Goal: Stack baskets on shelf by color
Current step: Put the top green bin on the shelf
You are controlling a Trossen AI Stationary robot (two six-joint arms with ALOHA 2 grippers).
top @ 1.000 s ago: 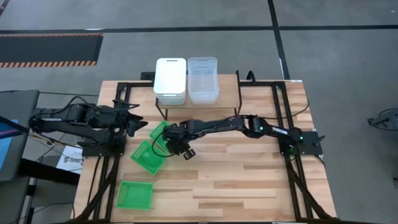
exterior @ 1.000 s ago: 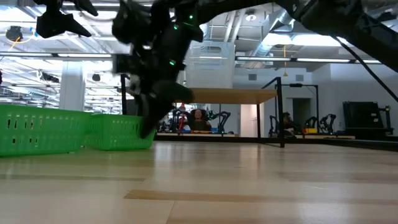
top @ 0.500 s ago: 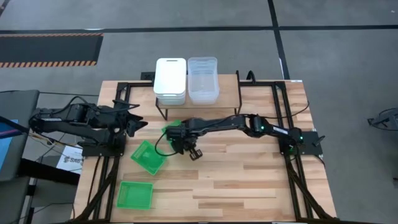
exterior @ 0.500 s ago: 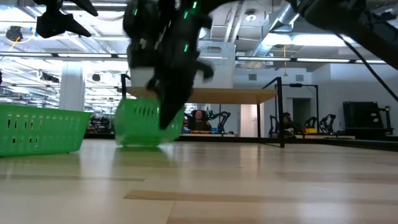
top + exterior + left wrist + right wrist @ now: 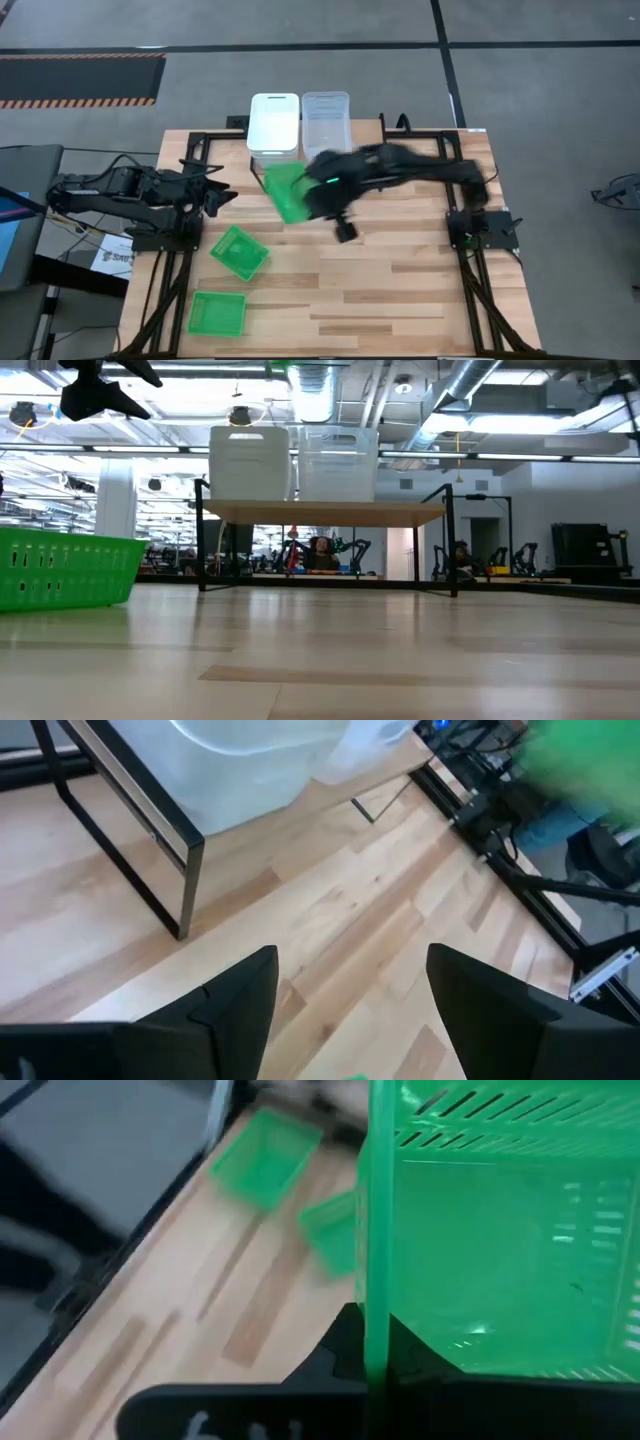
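While the right gripper (image 5: pixel 318 200), its fingers clamped on one wall of a bright green slotted plastic basket (image 5: pixel 285 192), holds it tilted in the air, the small wooden shelf on black legs (image 5: pixel 370 150) is at about twelve o'clock from it. I fear the basket can hit the white stack (image 5: pixel 274 128). The left gripper (image 5: pixel 350 995) waits with fingers apart at nine o'clock.

No writing can be made out anywhere. A white sheet of paper (image 5: pixel 113 257) lying off the table's left edge carries dark print, but the letters cannot be told apart.
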